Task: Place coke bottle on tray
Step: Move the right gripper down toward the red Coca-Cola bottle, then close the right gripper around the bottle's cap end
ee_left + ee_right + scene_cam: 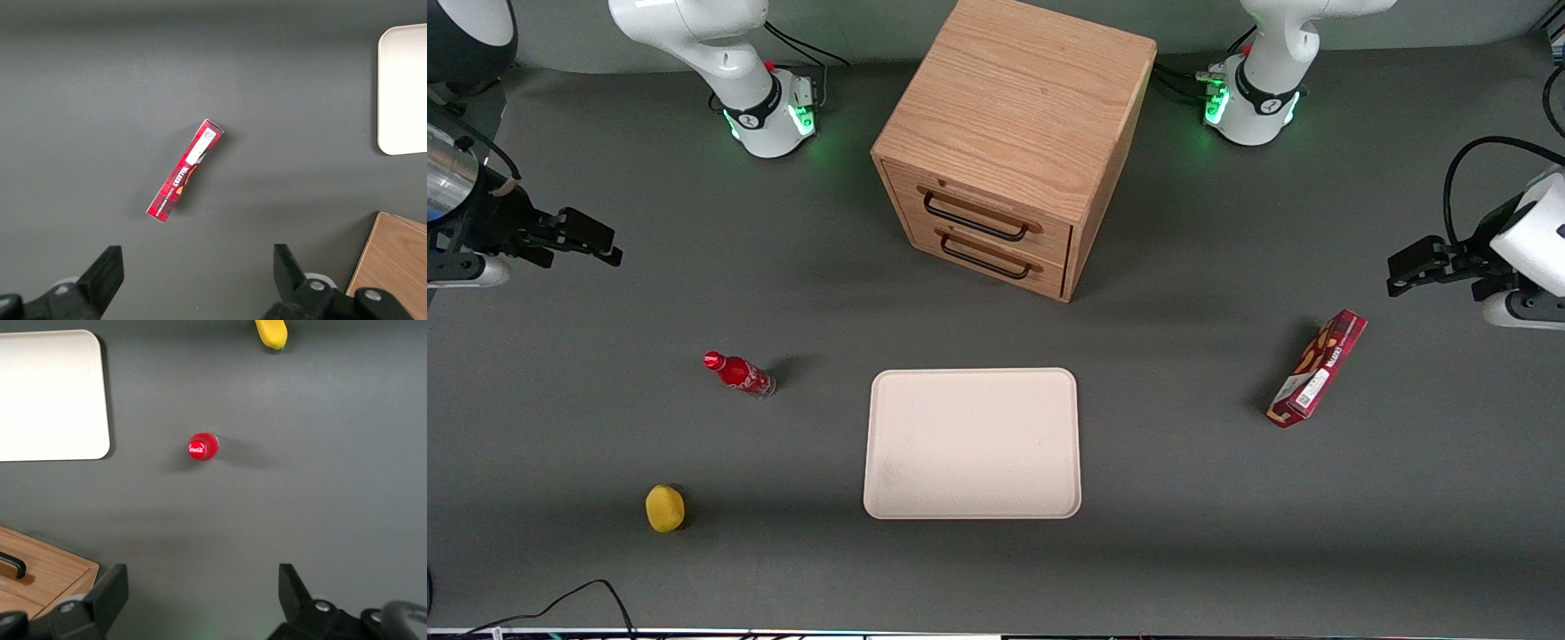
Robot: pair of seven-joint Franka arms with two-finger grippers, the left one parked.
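The coke bottle (pixel 738 374) is a small red bottle with a red cap, standing upright on the grey table beside the tray, toward the working arm's end. In the right wrist view I look down on its cap (pixel 202 447). The cream-white tray (pixel 972 443) lies flat in front of the wooden drawer cabinet, nearer the front camera; it also shows in the right wrist view (pixel 50 395). My right gripper (pixel 591 240) hangs high above the table at the working arm's end, open and empty, farther from the front camera than the bottle. Its fingers (pixel 112 590) stand wide apart.
A wooden drawer cabinet (pixel 1014 142) with two black handles stands at the back middle. A yellow lemon-like object (pixel 664 508) lies nearer the front camera than the bottle. A long red snack box (pixel 1318 367) lies toward the parked arm's end.
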